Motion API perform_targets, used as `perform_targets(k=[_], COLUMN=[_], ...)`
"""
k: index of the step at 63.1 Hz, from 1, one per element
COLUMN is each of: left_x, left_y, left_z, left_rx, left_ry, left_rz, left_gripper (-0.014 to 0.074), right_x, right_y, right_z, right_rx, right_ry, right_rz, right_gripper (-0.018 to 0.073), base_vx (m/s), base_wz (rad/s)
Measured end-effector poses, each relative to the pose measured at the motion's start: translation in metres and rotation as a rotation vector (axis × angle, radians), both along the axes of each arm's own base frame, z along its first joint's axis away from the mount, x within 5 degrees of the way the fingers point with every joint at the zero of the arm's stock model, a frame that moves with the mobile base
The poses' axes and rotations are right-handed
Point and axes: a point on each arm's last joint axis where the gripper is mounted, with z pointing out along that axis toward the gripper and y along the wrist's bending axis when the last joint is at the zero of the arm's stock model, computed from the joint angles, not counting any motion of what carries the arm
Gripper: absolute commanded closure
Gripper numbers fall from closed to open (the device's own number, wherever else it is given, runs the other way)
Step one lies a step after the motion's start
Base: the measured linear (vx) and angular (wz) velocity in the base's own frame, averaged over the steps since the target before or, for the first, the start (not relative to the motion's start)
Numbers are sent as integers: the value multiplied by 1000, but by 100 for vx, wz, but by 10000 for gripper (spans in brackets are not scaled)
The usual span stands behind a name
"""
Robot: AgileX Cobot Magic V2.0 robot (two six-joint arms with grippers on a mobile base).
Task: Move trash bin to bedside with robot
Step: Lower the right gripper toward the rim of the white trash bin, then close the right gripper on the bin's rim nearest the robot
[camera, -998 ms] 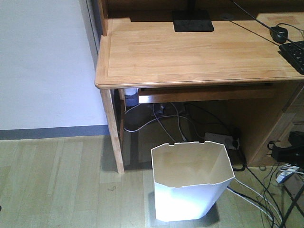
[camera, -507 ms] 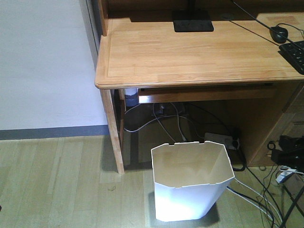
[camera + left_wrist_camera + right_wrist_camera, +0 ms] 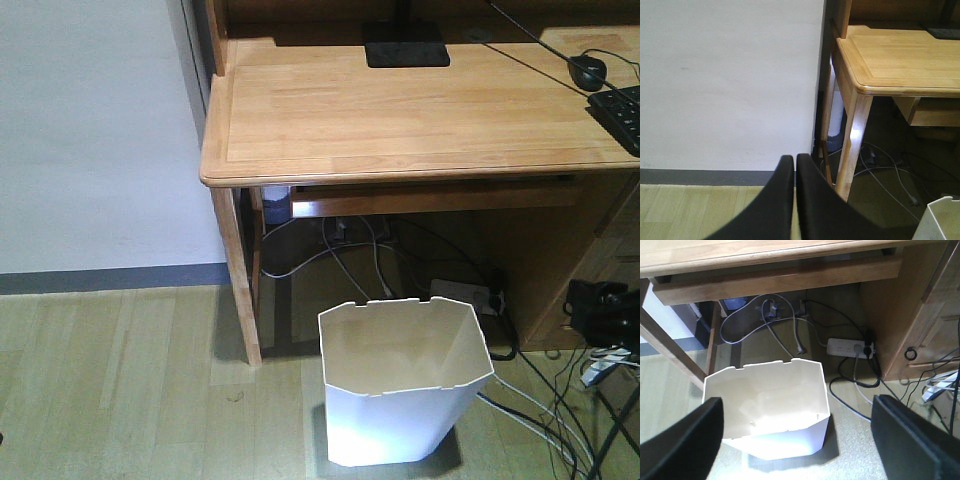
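The white plastic trash bin (image 3: 405, 385) with the faceted rim stands upright and empty on the pale wooden floor (image 3: 110, 380), just in front of the open space under the light wooden worktop (image 3: 400, 100). No bed shows in any view, so the bedside must be somewhere out of sight. The right tool (image 3: 797, 402) hangs to the right of the bin with its two black fingers (image 3: 685, 445) spread wide, one toward each side of the bin in the wrist view, and it holds nothing. How high it is above the level of the rim I cannot tell. The left tool (image 3: 795, 200) points toward the white wall (image 3: 730, 80) with its fingers pressed together and nothing between them. I judge the step in hand to be the approach for the grasp; the carrying is not yet begun. The next move, I think, calls for bringing the right tool over and down so that one finger goes inside the rim and the other outside, then closing on the thin wall. The loose cables (image 3: 872, 360) and the white power strip (image 3: 847, 346) lie on the floor near the bin and could catch when it is taken away.
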Motion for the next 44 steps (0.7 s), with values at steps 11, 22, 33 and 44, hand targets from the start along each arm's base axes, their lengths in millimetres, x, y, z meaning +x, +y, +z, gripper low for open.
perform_targets(k=[11,22,33,44], left_x=[0,0,0,0], left_y=[0,0,0,0], left_z=[0,0,0,0], left_rx=[0,0,0,0], left_ry=[0,0,0,0], left_rz=[0,0,0,0], left_gripper=[603,603,603,603], right_x=[25,61,100,134], right_y=[0,0,-1,-12], right_z=[12,9,-14,-58], right_rx=[-19,-44,-53,-13], right_ry=[105,230,348,469], right_rz=[26,64,80,48], right_gripper=[10,10,10,10], base_vx=[0,0,0,0], base_wz=[0,0,0,0])
